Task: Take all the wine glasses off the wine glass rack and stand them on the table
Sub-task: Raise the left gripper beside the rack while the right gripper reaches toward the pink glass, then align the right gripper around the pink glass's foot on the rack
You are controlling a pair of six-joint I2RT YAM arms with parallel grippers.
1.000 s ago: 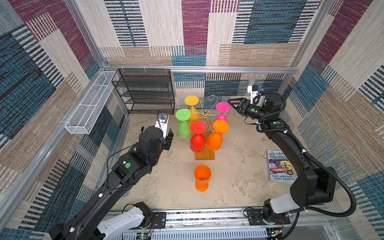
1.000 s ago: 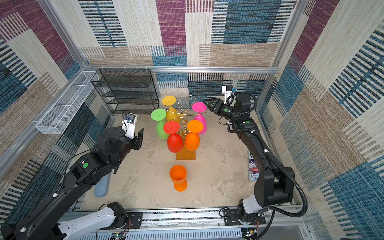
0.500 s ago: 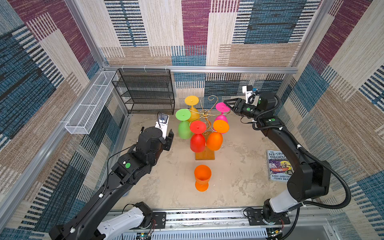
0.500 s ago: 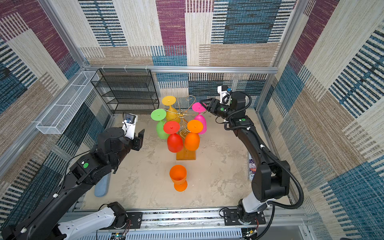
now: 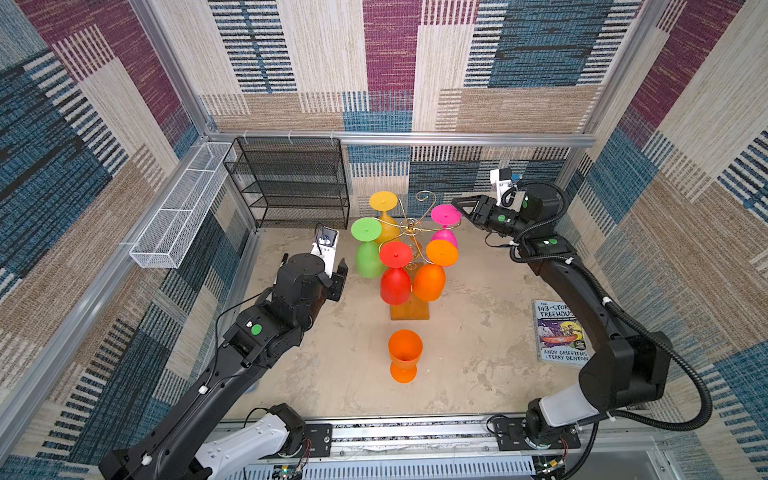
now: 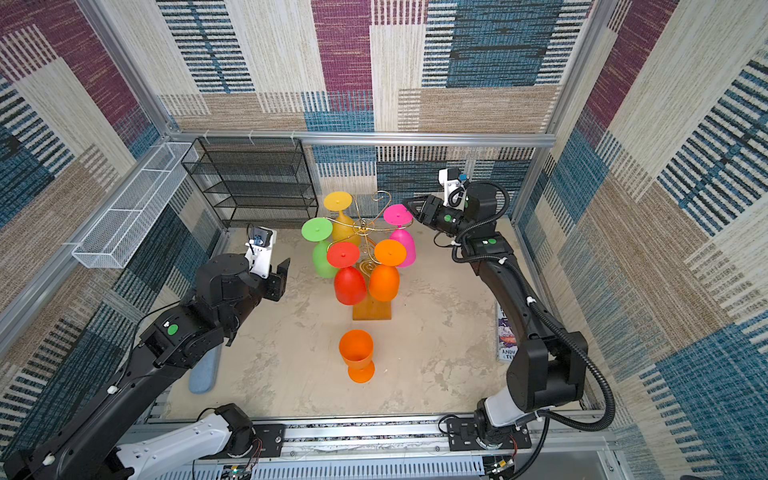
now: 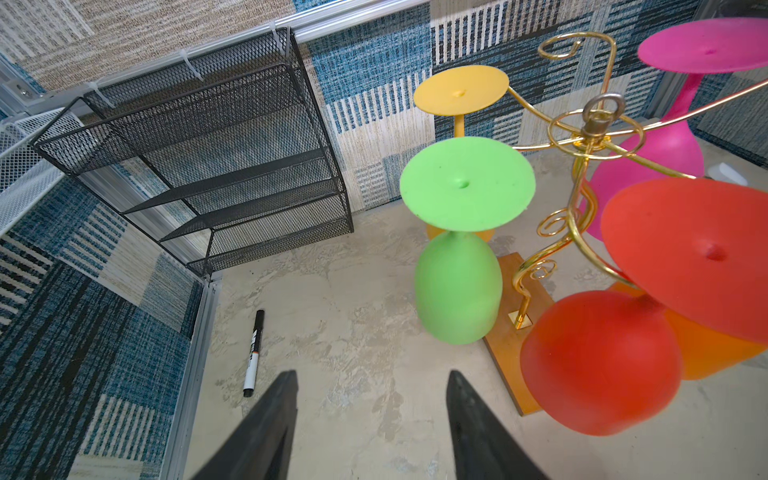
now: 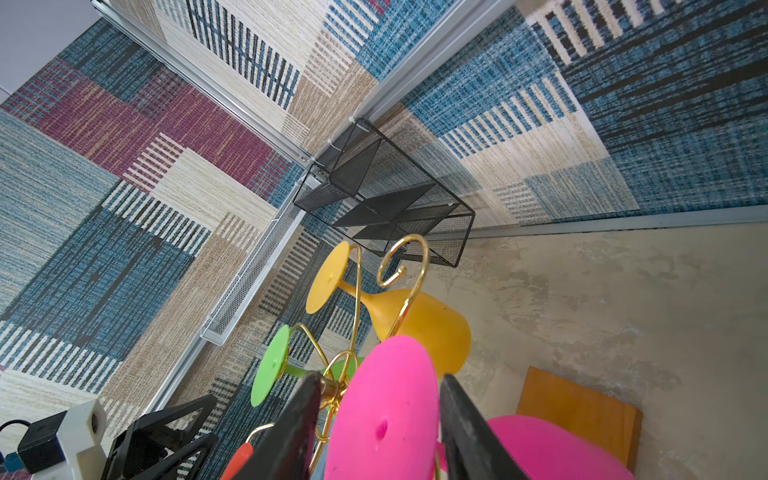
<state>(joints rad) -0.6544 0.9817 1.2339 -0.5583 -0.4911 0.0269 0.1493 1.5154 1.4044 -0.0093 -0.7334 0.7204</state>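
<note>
The wine glass rack is a gold wire tree on an orange-brown wooden base in the middle of the table. Several glasses hang upside down from it: yellow, green, red, orange and pink. My right gripper is up at the pink wine glass, open, with its jaws straddling the round pink foot. A gap shows on one side of the foot. In both top views that gripper comes in from the right. My left gripper hangs open and empty left of the rack, near the green glass.
One orange glass stands upright in front of the rack. A black mesh shelf unit and a white wire basket line the back left. A book lies at the right, a marker near the left wall, and a blue object under the left arm.
My right gripper has stayed at the pink glass's foot and its jaws have narrowed around it. The left arm has stayed where it was.
</note>
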